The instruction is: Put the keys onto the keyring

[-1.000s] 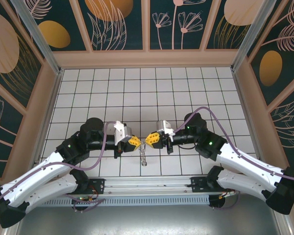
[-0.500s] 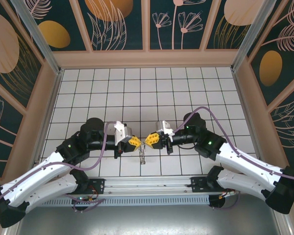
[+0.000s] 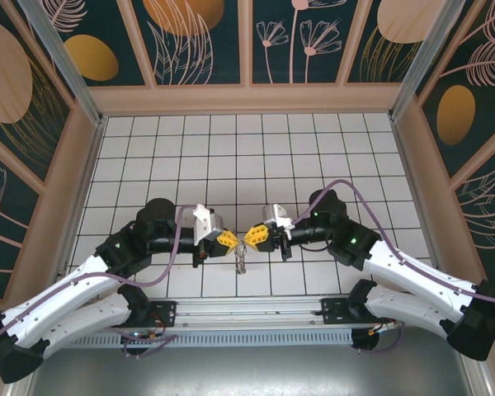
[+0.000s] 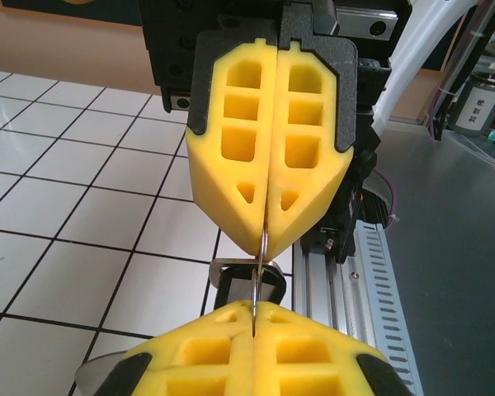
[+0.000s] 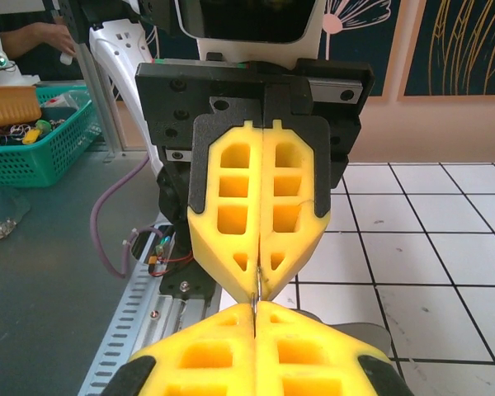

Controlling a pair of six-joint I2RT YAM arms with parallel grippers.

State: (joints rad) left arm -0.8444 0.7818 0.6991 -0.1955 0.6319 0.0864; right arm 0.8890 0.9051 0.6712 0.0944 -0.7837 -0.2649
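1. Over the tiled table [image 3: 313, 148], the left gripper [image 3: 229, 240] and the right gripper [image 3: 252, 238] meet nose to nose above the near rows of tiles. The yellow fingers of each are pressed together.
2. Both pinch the keyring [image 3: 242, 262]. In the wrist views its thin wire runs straight from one closed tip into the other, and a silvery, chain-like strand hangs below the gap, clear of the tiles.
3. Compared with a second ago, the two tips stand a shade closer together, and the hanging stretch reaches less far toward the near edge in the top view (the arms themselves have barely shifted).
4. A small grey-and-dark piece [image 4: 231, 276] shows just beneath the wire in the left wrist view. Whether it is the keys cannot be told.
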